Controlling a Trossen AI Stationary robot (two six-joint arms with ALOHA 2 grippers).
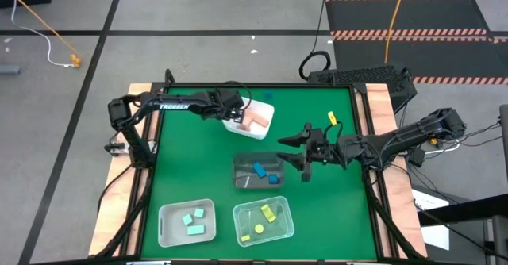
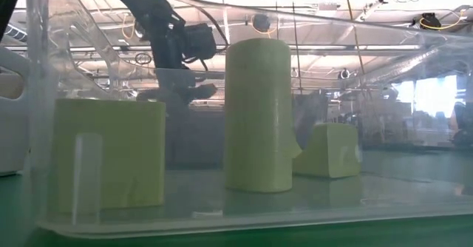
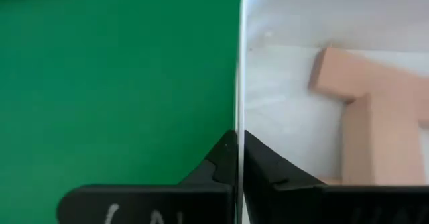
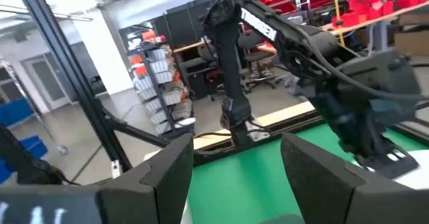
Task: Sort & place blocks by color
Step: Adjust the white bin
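Tan blocks [image 3: 365, 110] are held in white bin [image 1: 258, 128], whose wall is clamped by left gripper [image 3: 238, 158]; right gripper [image 1: 305, 155] is spread, empty, near the dark bin [image 1: 242, 170].

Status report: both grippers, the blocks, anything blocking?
Left gripper shut on white bin wall, tan blocks inside. Right gripper open, empty, above the table. Nothing blocking.

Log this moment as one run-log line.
left gripper: shut on white bin rim | right gripper: open, empty, above table centre | tan blocks: in white bin | yellow blocks: in clear bin
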